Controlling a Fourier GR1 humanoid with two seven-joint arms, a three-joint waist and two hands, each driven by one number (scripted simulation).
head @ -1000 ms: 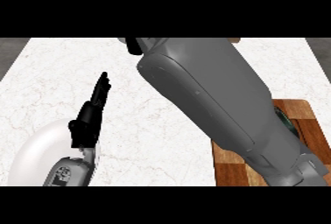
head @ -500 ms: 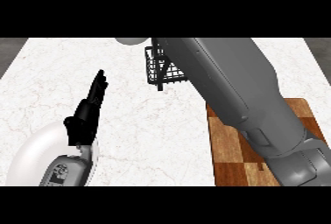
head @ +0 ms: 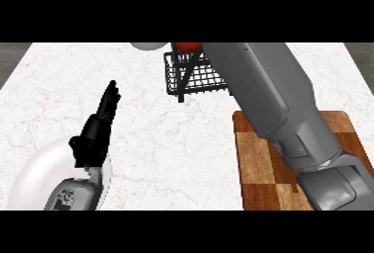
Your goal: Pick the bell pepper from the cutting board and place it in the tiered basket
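A black wire tiered basket (head: 191, 79) stands at the back of the counter, right of centre. A red bell pepper (head: 187, 46) shows partly at the basket's top, cut by the view's upper edge. My right forearm (head: 274, 104) runs from the lower right up over the wooden cutting board (head: 257, 163) to the basket's right side. Its hand lies beyond the upper edge and is hidden. No pepper shows on the visible part of the board. My left hand (head: 96, 131) rests open at the left, fingers straight and pointing away.
A pale rounded object (head: 150, 45) sits at the back edge, left of the basket. The white marble counter (head: 153, 143) spreads between my left hand and the cutting board. My right forearm covers much of the board.
My right forearm has swung to the right, uncovering the wire basket and the red pepper at its top. The left hand has stayed still.
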